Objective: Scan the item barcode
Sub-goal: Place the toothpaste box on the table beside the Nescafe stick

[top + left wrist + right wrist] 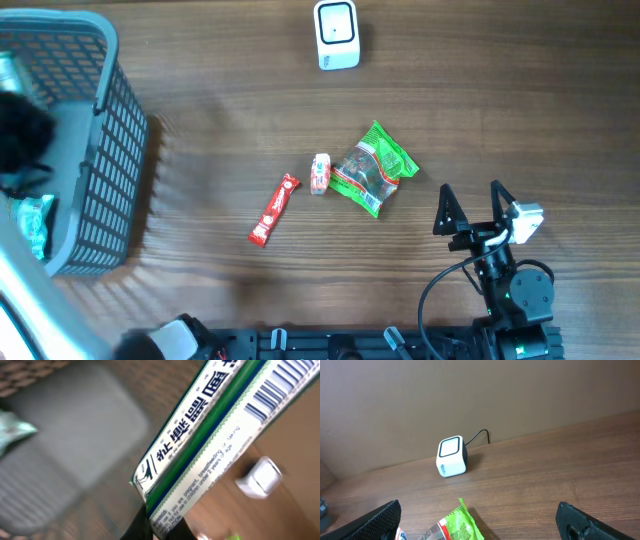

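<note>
One box (pixel 210 435) clamped in left end effector (pixel 159 527); right end effector (pixel 471 197) apart; one scanner (pixel 337 35).

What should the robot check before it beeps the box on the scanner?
1. Left gripper shut on the box: ok, it pinches the box's lower end.
2. Barcode in sight: ok, it faces the left wrist camera, partly cut off by the frame.
3. Barcode turned toward the scanner: cannot tell.
4. Box at the scanner: not ok, it is up by the basket, apart from the scanner.
5. Scanner unblocked: ok, nothing stands against it.
6. Right gripper out of the way: ok, open, apart from the green packet.
</note>
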You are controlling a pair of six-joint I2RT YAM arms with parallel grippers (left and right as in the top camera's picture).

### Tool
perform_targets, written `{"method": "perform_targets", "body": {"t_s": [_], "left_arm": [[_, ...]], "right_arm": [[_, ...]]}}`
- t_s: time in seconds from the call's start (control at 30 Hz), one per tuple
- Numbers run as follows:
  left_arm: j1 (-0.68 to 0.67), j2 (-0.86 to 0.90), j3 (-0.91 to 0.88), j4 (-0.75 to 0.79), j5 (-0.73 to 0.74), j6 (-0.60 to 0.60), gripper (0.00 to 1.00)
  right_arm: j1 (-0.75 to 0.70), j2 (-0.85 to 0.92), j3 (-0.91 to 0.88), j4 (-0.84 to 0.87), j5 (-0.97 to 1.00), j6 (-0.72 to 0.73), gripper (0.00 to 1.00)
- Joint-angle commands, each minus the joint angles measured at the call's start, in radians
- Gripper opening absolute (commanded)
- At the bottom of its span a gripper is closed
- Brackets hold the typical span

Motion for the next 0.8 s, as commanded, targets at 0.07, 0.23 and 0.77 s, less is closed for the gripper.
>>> {"method": "perform_targets", "body": {"t_s": [0.07,0.23,0.77], "left_arm": [[-0.405,-0.093,-0.023,-0.079,-0.050,-0.017,0.04],[-0.731,-0.056,-0.193,0.024,-0.079,-0.092,0.05],[-1.011,0.335,-0.647,0.659,-0.106,-0.262,0.06]], "right_arm": [[-0.003,-0.003,-0.001,0.006,0.008,0.001,1.00],[-0.003,-0.003,-0.001,0.006,0.008,0.001,1.00],[-0.003,-0.003,-0.001,0.006,0.008,0.001,1.00]]}}
